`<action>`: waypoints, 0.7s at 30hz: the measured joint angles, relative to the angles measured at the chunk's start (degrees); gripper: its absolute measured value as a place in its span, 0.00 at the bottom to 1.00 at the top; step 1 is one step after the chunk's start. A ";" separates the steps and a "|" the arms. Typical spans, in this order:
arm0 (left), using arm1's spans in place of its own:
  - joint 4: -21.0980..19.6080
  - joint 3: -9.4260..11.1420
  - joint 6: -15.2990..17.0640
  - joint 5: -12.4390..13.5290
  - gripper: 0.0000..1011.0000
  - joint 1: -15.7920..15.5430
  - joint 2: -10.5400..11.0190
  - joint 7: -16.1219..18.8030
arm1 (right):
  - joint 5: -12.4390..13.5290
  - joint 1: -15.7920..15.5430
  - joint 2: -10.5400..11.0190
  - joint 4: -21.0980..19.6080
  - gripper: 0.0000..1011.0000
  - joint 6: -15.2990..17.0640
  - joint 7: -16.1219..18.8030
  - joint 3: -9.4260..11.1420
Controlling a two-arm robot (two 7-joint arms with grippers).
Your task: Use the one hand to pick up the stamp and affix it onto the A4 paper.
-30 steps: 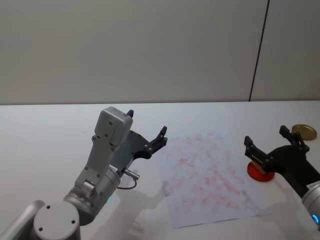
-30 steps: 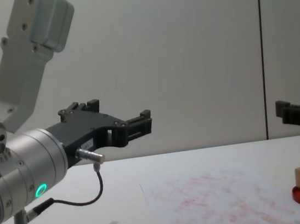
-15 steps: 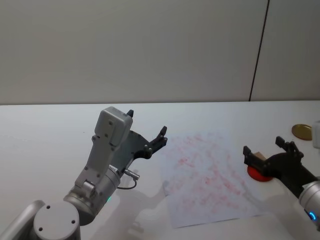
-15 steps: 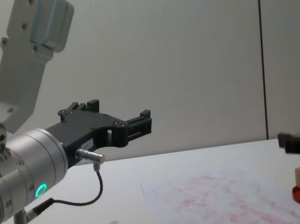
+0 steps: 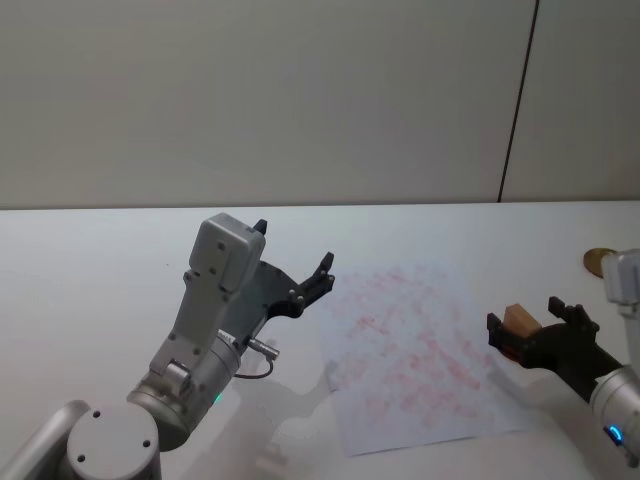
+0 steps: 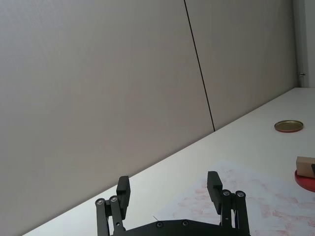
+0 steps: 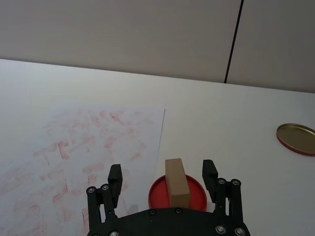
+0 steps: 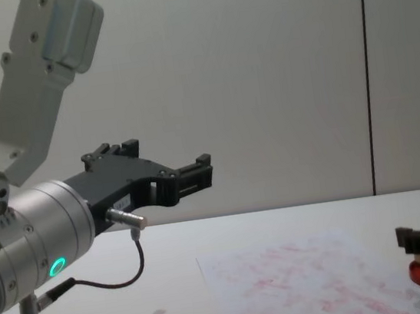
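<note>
Lower right, the stamp point(image 7: 176, 182) is straddled by the wide-open right tool point(image 7: 162, 170), gaps either side; the left tool point(image 6: 168, 182) is held open, empty, beside the edge of the A4 paper point(image 5: 412, 352).

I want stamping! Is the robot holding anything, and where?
Nothing yet. The open right tool straddles the stamp on the ink pad; left tool open, empty.

stamp point(image 7: 177, 183): tan wood, matt. a4 paper point(image 5: 410, 350): thin white paper, matt. ink pad point(image 7: 157, 193): red, smooth. lid point(image 7: 297, 137): gold metal, glossy. left gripper point(image 6: 169, 184), right gripper point(image 7: 162, 168): black matt plastic. table point(image 5: 100, 260): white, smooth, matt.
</note>
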 joint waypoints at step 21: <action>0.00 0.00 0.00 0.00 0.98 0.00 0.00 0.00 | -2.17 3.28 -1.54 6.99 0.73 1.12 0.22 -0.41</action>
